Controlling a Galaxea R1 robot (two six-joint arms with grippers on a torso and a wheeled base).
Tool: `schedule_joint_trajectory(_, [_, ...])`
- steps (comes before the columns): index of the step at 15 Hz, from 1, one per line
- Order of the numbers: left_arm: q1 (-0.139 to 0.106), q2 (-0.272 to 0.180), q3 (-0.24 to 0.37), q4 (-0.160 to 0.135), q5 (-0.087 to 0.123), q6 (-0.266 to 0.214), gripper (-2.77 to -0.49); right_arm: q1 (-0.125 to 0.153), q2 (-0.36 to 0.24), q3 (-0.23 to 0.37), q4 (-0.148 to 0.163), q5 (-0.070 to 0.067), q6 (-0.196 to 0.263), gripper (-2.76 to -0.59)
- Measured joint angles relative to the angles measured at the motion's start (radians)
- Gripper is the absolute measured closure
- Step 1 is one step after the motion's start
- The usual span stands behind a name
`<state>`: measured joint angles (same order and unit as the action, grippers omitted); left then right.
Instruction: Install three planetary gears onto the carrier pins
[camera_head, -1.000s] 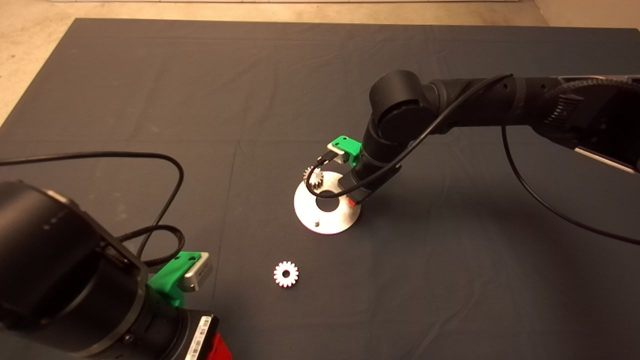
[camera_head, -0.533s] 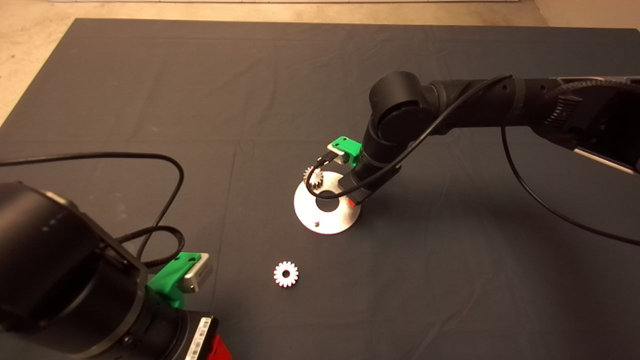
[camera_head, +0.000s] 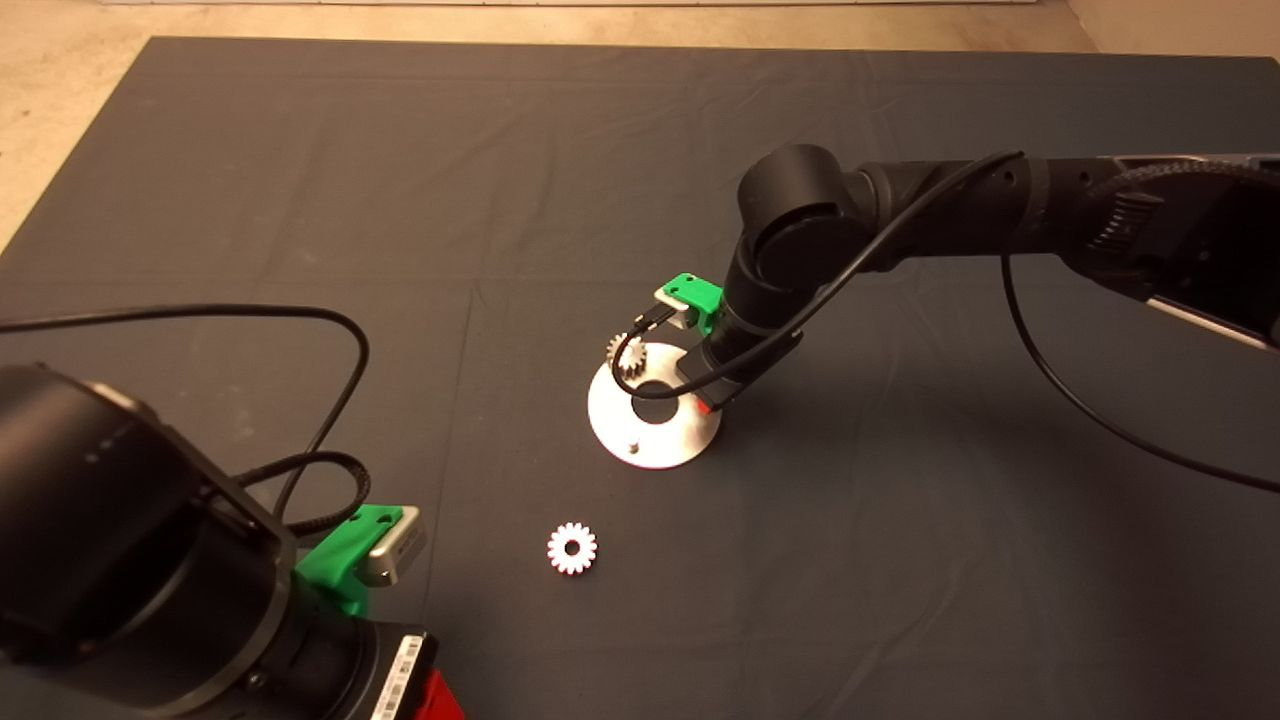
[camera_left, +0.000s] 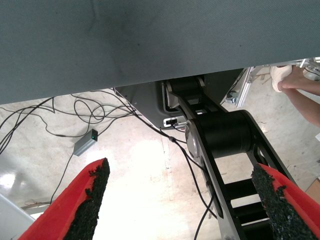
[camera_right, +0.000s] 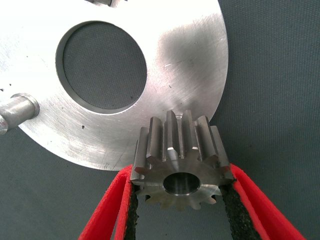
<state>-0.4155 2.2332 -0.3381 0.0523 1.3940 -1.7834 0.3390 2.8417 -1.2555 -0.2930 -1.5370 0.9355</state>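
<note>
Over the carrier disc (camera_head: 655, 418), nothing has shifted this past second: the right gripper (camera_right: 180, 200) keeps a planetary gear (camera_right: 180, 160) clamped above a pin, not yet seated. One gear (camera_head: 626, 358) is mounted; another (camera_head: 572, 548) lies on the dark mat (camera_head: 300, 200). The left gripper (camera_left: 180, 200) waits wide open and empty over cabled floor.

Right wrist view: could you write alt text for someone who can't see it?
A steel gear is gripped between the right pincer's two red fingers, over the edge of a shiny disc with a large central hole. One bare pin stands on the disc.
</note>
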Motion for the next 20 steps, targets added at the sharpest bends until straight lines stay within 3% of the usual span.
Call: schedule_joint_trajectory(20, [0.003, 0.005, 0.0, 0.0, 0.0, 0.0, -2.02, 0.001, 0.001, -0.003, -0.01, 0.0, 0.001, -1.09])
